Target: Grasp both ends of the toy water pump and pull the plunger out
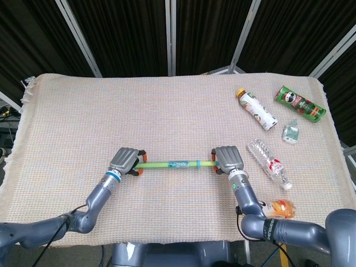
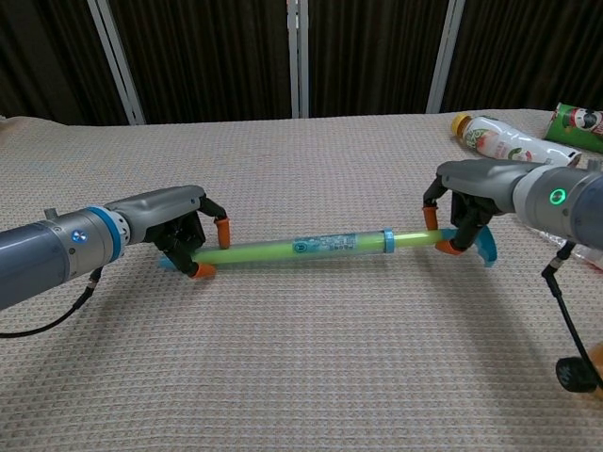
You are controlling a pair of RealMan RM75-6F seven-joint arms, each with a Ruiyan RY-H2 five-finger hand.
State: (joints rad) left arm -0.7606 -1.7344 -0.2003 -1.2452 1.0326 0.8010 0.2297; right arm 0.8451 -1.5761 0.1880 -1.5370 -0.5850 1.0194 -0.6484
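The toy water pump [image 1: 172, 164] is a thin green tube lying left to right on the woven cloth, also seen in the chest view [image 2: 301, 248]. My left hand [image 1: 127, 160] [image 2: 179, 235] wraps the tube close to its left end, thumb in front and fingers over the top, and a bit of blue tip pokes out to its left. My right hand [image 1: 226, 158] [image 2: 466, 221] grips the right end at the blue plunger handle [image 2: 485, 250]. A short length of paler rod shows between the blue ring [image 2: 386, 242] and the right hand.
Lying at the right of the cloth are a drink bottle with an orange cap [image 1: 256, 109], a green snack can [image 1: 298, 103], a small clear bottle [image 1: 290, 132], a clear water bottle [image 1: 270, 163] and an orange bottle [image 1: 278, 208] beside my right forearm.
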